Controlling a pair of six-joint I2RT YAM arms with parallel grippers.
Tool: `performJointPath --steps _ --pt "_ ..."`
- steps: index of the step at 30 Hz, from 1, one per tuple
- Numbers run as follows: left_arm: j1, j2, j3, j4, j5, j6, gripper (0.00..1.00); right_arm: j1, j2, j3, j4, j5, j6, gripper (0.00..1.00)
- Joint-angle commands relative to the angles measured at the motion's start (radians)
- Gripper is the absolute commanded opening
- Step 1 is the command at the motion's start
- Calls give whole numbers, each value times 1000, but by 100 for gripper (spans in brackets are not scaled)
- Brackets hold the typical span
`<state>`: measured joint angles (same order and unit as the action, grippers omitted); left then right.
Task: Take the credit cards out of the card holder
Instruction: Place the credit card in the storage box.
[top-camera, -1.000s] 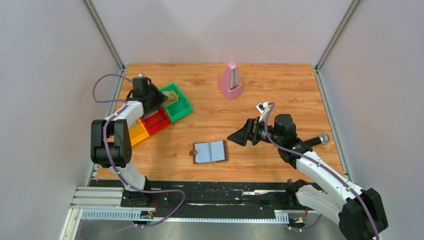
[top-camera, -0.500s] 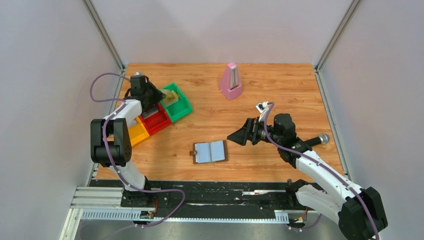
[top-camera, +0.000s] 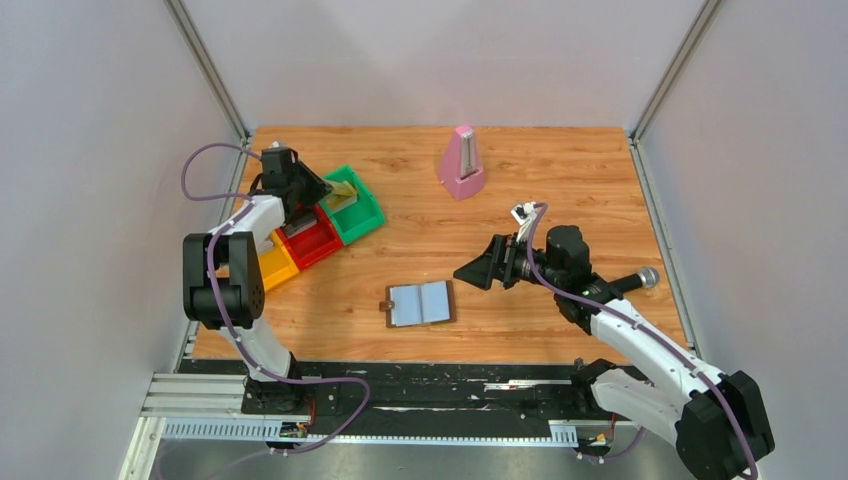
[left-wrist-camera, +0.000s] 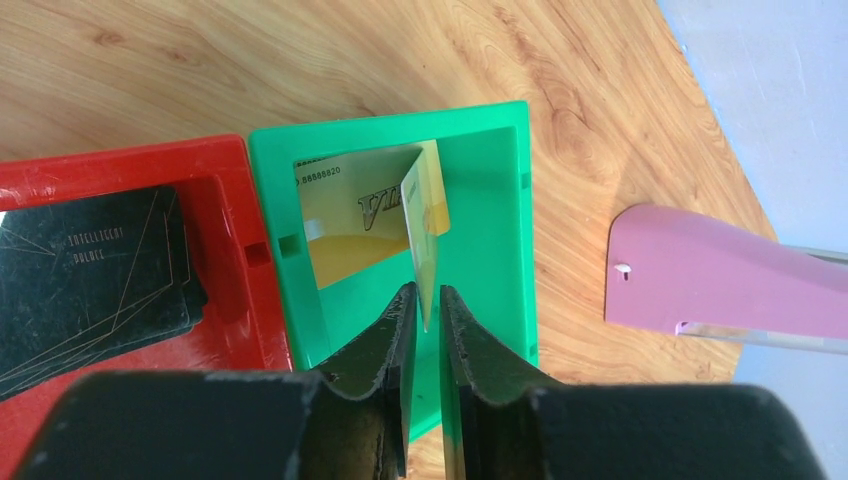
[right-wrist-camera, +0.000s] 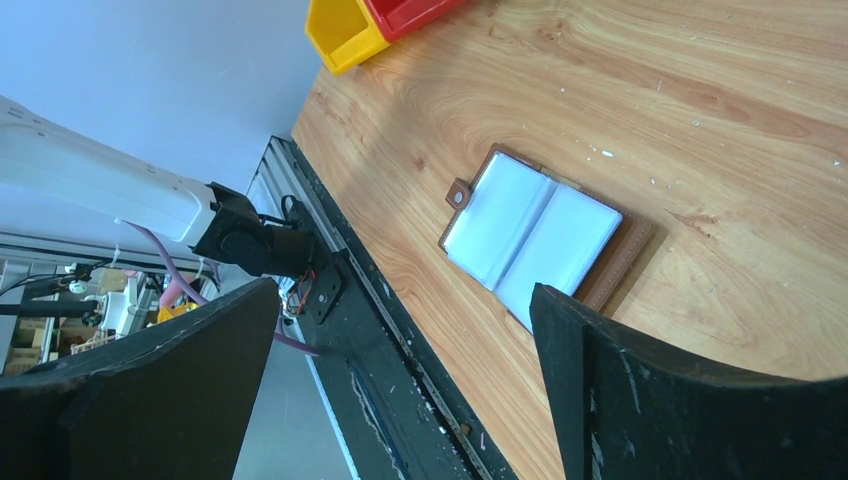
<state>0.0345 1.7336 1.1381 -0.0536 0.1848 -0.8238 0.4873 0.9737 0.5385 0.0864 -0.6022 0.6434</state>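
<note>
Left fingers (left-wrist-camera: 385, 340) were poised over the green tray (left-wrist-camera: 495, 200) at the far left of the tabletop (top-camera: 560, 190), separated by a narrow slit. A gold card (left-wrist-camera: 425, 230) stood on edge, tilted, with its lower corner inside that slit. Whether the fingers pinched it could not be determined. A second gold card (left-wrist-camera: 345, 225) lay flat on the tray floor, partly behind the standing one.

The red tray (left-wrist-camera: 225, 200) adjoined the green tray and contained a dark card (left-wrist-camera: 90, 280) lying flat. The yellow tray (top-camera: 275, 268) sat on the red tray's near side.

Right fingers (right-wrist-camera: 620, 380) were spread wide and held nothing. They hung above the tabletop to the right of the card holder (top-camera: 421, 304) and well clear of it.

The card holder lay open and flat at the centre near edge of the tabletop, grey-blue inside facing up and the brown rim showing. Its clasp tab (right-wrist-camera: 458, 195) projected from its left side — the side toward the left arm.

A pink metronome (top-camera: 462, 163) stood upright toward the far edge. A microphone (top-camera: 640, 278) lay beside the right arm.
</note>
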Motion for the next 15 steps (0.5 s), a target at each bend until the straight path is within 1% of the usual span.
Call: performJointPath --steps 1,15 --pt "8 12 43 3 -4 12 22 -6 1 43 21 5 -14 100" --pt "9 20 56 -25 -23 26 28 -6 -7 41 19 5 -14 100"
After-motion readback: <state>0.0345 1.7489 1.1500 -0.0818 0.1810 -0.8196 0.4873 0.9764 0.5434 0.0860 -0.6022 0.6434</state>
